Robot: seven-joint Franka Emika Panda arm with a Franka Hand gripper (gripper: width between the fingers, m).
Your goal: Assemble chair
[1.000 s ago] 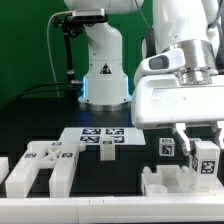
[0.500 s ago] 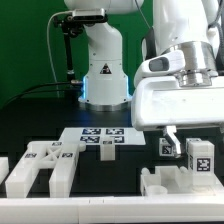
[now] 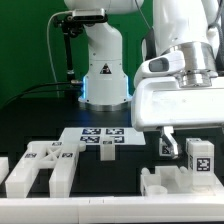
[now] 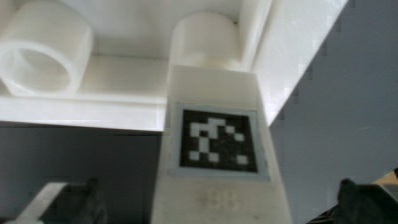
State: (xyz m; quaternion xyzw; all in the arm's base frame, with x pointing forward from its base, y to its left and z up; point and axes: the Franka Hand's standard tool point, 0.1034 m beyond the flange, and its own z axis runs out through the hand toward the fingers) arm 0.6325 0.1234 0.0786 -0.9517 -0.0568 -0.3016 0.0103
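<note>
I have the loose chair parts in 2 groups on the black bench (image 3: 30,120), plus a single tagged part in the middle by the marker board. At the exterior view's left lies a forked part (image 3: 45,165), chunky and white, with 2 prongs pointing toward the camera and small tags on top. A sliver of another white piece (image 3: 4,172) shows just beside it at the frame edge. In the middle the marker board (image 3: 100,138) lies flat, and behind it stands the arm's base (image 3: 103,70), well apart from the parts. At the right the arm's white hand (image 3: 175,100) hangs over the second group. That group is a small tagged block (image 3: 164,147), a leg (image 3: 201,156) standing upright with its tag facing the camera, and in front of them a low part (image 3: 172,182) with raised walls near the bench's front edge. The pincer (image 3: 197,146) is spread wide with the leg between its fingers. I can see 1 finger (image 3: 171,140) standing between block and leg, clear of the leg. The wrist view agrees: the leg lies between the 2 dark fingertips (image 4: 54,203) with a gap on each side, so nothing is gripped. The leg's far end sits beside a round peg (image 4: 45,55) on white plastic, and I cannot tell whether the leg is seated there.
</note>
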